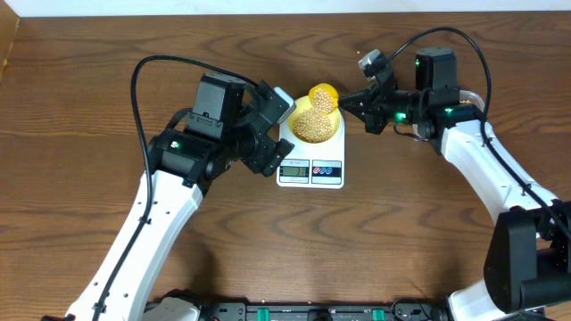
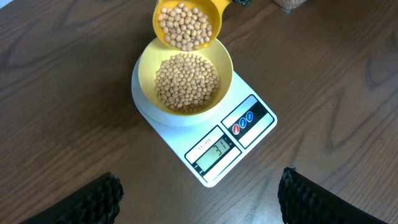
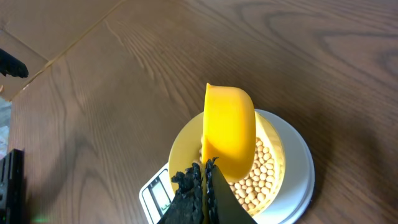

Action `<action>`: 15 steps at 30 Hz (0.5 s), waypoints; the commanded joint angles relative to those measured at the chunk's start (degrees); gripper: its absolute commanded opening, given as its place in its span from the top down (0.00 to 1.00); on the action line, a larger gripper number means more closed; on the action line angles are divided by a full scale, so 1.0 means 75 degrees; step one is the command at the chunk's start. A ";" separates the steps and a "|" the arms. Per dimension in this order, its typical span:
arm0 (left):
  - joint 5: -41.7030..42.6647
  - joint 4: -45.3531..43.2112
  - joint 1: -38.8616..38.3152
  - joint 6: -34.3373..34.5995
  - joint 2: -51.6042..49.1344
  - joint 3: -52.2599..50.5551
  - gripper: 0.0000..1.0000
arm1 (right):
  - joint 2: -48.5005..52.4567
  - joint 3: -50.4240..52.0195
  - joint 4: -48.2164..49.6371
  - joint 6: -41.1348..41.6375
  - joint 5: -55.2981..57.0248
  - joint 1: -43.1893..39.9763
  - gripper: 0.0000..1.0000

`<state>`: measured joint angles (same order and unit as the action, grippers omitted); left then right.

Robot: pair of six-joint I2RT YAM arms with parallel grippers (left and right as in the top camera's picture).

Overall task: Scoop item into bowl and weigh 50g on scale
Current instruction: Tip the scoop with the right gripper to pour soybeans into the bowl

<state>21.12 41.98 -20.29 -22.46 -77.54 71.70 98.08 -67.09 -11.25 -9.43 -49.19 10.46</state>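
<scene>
The pale yellow bowl (image 1: pixel 314 127) (image 2: pixel 185 78) (image 3: pixel 186 146) sits on the white scale (image 1: pixel 310 165) (image 2: pixel 214 146) (image 3: pixel 292 180) and holds tan beans (image 2: pixel 186 81) (image 3: pixel 261 177). My right gripper (image 1: pixel 350 104) (image 3: pixel 205 177) is shut on the handle of a bright yellow scoop (image 1: pixel 323 96) (image 2: pixel 186 23) (image 3: pixel 229 127), tilted over the bowl's far rim with beans in it. My left gripper (image 1: pixel 272 134) (image 2: pixel 199 199) is open and empty, hovering just left of the scale, its fingers at the bottom corners of the left wrist view.
The scale's LCD display (image 2: pixel 214 151) and three round buttons (image 2: pixel 243 121) face the front. A clear tub is partly visible behind the right arm (image 1: pixel 473 98). Brown wooden tabletop (image 1: pixel 89 107) all around.
</scene>
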 commanded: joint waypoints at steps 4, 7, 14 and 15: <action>0.0096 -0.0003 0.0041 0.0064 0.0009 -0.0052 0.18 | 0.0070 0.0026 0.0044 -0.0364 -0.0023 0.0070 0.99; 0.0096 -0.0003 0.0041 0.0064 0.0009 -0.0052 0.18 | 0.0070 0.0026 0.0041 -0.0469 -0.0026 0.0070 0.99; 0.0096 -0.0003 0.0041 0.0064 0.0009 -0.0052 0.18 | 0.0070 0.0026 0.0044 -0.0592 -0.0023 0.0070 0.99; 0.0096 -0.0003 0.0041 0.0064 0.0009 -0.0052 0.18 | 0.0070 0.0026 0.0044 -0.0595 -0.0023 0.0070 0.99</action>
<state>21.12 41.98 -20.29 -22.48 -77.52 71.70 98.08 -67.09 -11.22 -12.58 -49.01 10.46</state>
